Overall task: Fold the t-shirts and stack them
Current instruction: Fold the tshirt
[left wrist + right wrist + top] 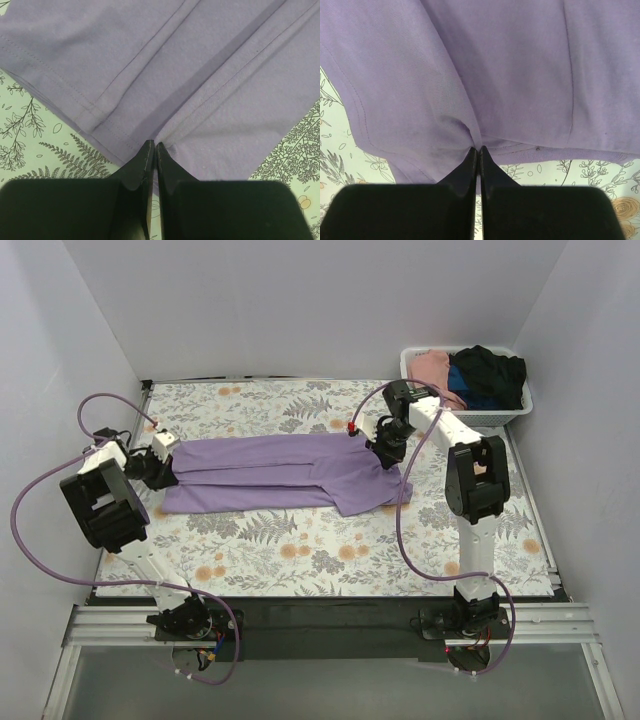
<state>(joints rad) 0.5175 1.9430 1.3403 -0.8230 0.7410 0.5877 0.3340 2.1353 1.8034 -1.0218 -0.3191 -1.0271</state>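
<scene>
Lavender t-shirt [270, 475] lies folded into a long, smooth band left of the basket [413, 362]; left hand [153, 146] pinches its left end; right hand [478, 150] pinches the right end; desk [300, 550] shows along both long edges.

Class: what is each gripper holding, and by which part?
Both pinch the lavender shirt: the left gripper at the edge of its left end, the right gripper at the edge of its right end.

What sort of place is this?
Probably a lab robot cell: plain white walls box in a floral-covered table, the left arm and right arm sit on a metal rail, a white basket holds shirts.
</scene>
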